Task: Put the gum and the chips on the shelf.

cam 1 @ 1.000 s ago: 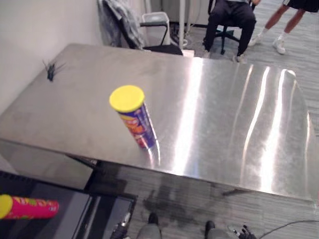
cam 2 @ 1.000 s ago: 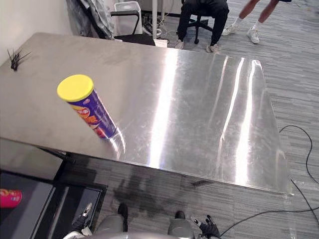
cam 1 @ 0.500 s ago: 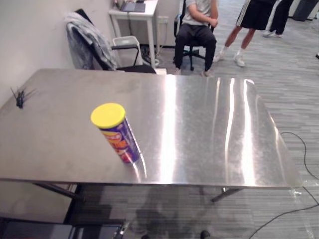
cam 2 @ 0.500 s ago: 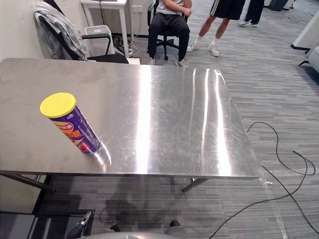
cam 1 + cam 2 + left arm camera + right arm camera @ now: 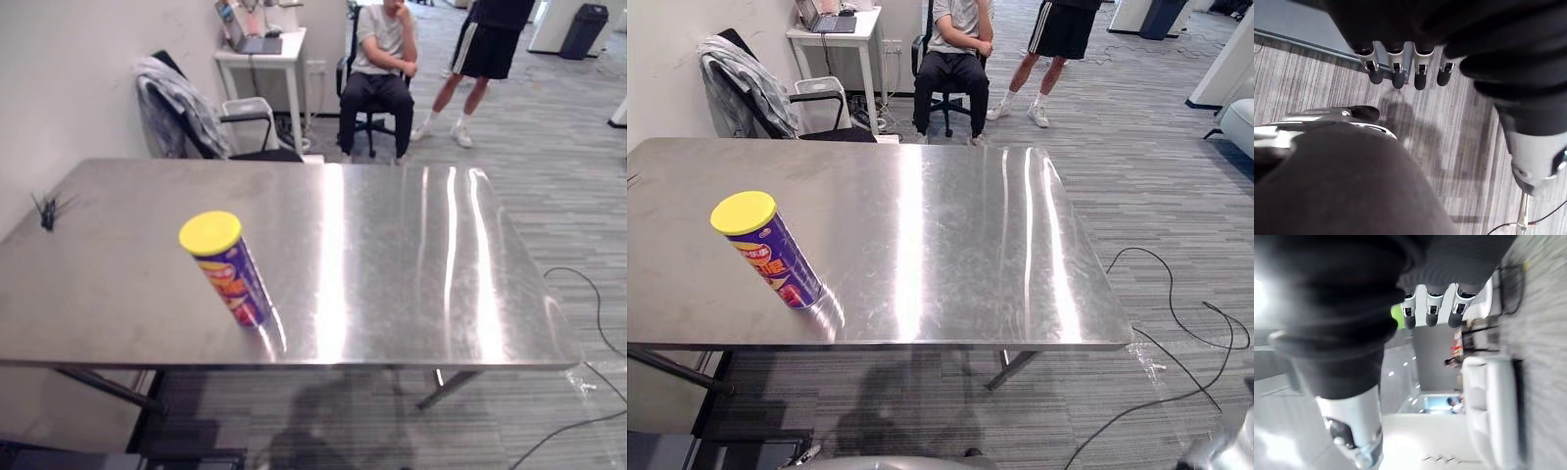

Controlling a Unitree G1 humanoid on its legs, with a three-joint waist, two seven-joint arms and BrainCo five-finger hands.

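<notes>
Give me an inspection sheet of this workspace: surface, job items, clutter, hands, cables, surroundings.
Surface: stainless steel table, shiny, most of its top bare.
Job's things: purple chips can with a yellow lid stands on its base near the table's front left; gum: nothing seen.
Clutter: small black spiky object by the table's left edge.
Hands: left hand and right hand both have straight fingers and hold nothing.
Cables: nothing seen on the table.
Surroundings: beyond the table, a grey jacket draped over a black chair, a white desk, a seated person and a standing person.
</notes>
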